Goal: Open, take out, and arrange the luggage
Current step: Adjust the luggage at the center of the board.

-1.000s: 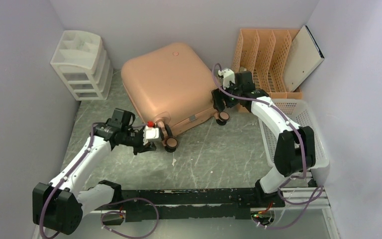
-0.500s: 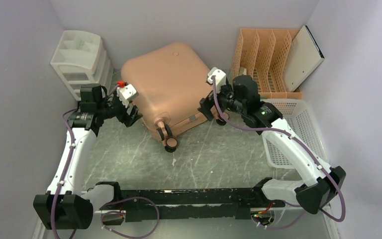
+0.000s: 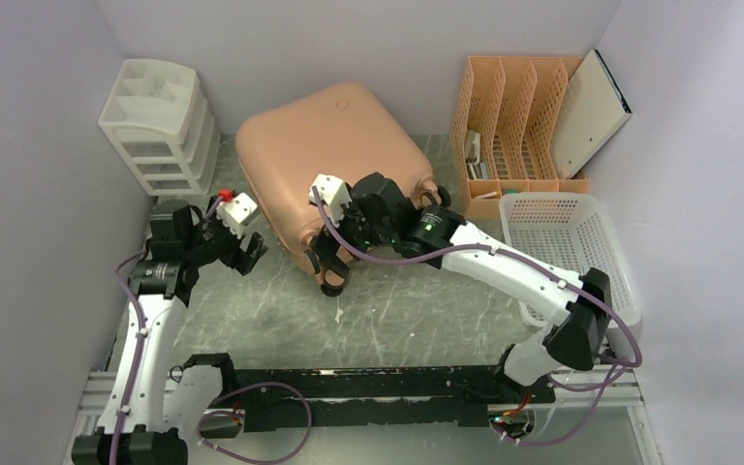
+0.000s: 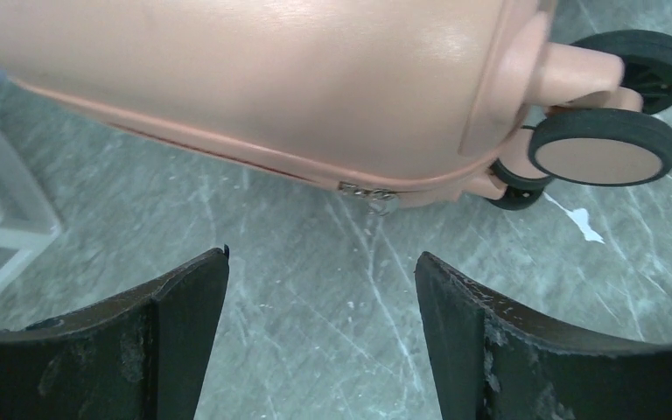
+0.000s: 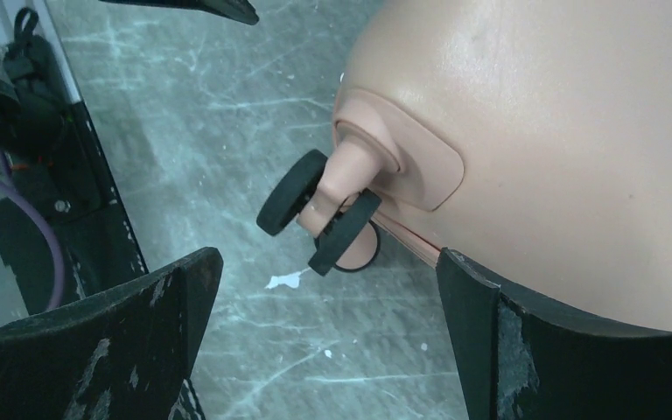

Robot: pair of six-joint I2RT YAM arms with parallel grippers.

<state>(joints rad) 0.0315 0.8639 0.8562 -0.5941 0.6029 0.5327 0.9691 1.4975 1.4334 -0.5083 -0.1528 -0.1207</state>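
— Where's the luggage [image 3: 325, 160]?
— Flat on the table [image 3: 426, 310], closed, its wheels [image 5: 290, 194] toward the arms.
— Left gripper [image 4: 322, 262]?
— Just off the luggage's near left edge, jaws spread, nothing between them. The zip pull [image 4: 376, 199] lies ahead of it.
— Right gripper [image 5: 328, 262]?
— Over the luggage's near wheels, spread wide, holding nothing.

No legible text or markings
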